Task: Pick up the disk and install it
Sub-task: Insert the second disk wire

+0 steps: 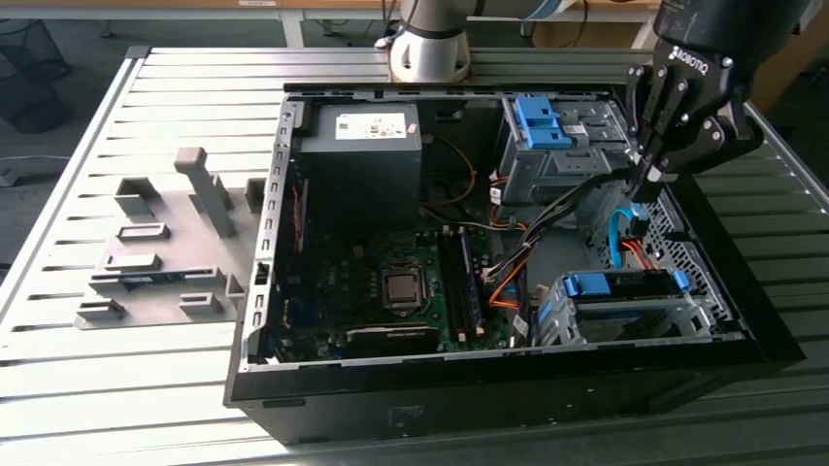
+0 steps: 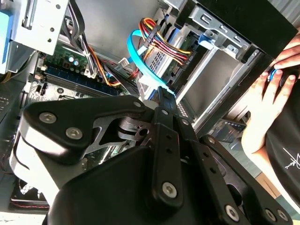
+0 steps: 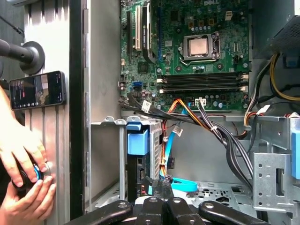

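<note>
Pincer [image 1: 657, 175] clenched, holding blue data cable, tip among cables inside open computer case [image 1: 324, 374] | disk [image 1: 622, 291] already seated in drive cage at case's near right corner in exterior view, just below pincer | advice: keep blue data cable [image 2: 140, 56] clear, seat disk squarely

Black case [image 1: 518, 374], green motherboard [image 1: 376, 291], bright blue drive clips [image 1: 622, 284], a light-blue SATA cable [image 2: 140, 51], red, yellow and orange power wires [image 2: 164, 44], grey ribbed table [image 1: 130, 379].
</note>
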Robot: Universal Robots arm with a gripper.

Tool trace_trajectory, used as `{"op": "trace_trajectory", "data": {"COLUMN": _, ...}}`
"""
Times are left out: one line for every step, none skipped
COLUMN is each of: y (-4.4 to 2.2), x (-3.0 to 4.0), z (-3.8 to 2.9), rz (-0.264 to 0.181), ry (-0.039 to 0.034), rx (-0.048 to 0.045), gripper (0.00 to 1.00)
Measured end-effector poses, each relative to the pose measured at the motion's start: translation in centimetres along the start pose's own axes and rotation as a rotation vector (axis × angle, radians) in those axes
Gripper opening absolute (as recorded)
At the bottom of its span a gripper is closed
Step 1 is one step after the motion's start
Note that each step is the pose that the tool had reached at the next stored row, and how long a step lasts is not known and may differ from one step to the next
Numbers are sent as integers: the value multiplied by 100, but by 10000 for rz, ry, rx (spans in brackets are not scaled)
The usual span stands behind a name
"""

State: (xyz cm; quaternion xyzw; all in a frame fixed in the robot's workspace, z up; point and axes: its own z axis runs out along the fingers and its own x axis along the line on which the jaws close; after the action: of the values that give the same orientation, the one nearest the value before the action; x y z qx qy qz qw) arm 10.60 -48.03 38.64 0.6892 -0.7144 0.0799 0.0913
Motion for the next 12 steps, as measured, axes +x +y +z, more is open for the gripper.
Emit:
{"op": "trace_trajectory", "data": {"y": -6, "x": 5, "z": 5, "rz": -1, "ry": 1, "rx": -13, "gripper": 11}}
{"op": "trace_trajectory", "data": {"y": -12, "x": 9, "z": 12, "rz": -4, "ry": 1, "rx": -22, "gripper": 11}}
{"op": "trace_trajectory", "data": {"y": -17, "x": 13, "z": 22, "rz": -5, "ry": 0, "rx": -29, "gripper": 11}}
{"op": "trace_trajectory", "data": {"y": -18, "x": 17, "z": 34, "rz": -4, "ry": -1, "rx": -31, "gripper": 11}}
{"op": "trace_trajectory", "data": {"y": -20, "x": 23, "z": 46, "rz": -3, "ry": 2, "rx": -34, "gripper": 17}}
{"op": "trace_trajectory", "data": {"y": -20, "x": 31, "z": 57, "rz": -4, "ry": 3, "rx": -37, "gripper": 17}}
{"op": "trace_trajectory", "data": {"y": -21, "x": 38, "z": 69, "rz": -6, "ry": 2, "rx": -41, "gripper": 17}}
{"op": "trace_trajectory", "data": {"y": -22, "x": 43, "z": 77, "rz": -6, "ry": 3, "rx": -44, "gripper": 17}}
{"op": "trace_trajectory", "data": {"y": -22, "x": 45, "z": 83, "rz": -7, "ry": 17, "rx": -46, "gripper": 17}}
{"op": "trace_trajectory", "data": {"y": -22, "x": 46, "z": 84, "rz": -7, "ry": 63, "rx": -49, "gripper": 18}}
{"op": "trace_trajectory", "data": {"y": -22, "x": 46, "z": 85, "rz": -6, "ry": 110, "rx": -50, "gripper": 18}}
{"op": "trace_trajectory", "data": {"y": -22, "x": 47, "z": 87, "rz": -6, "ry": 143, "rx": -50, "gripper": 18}}
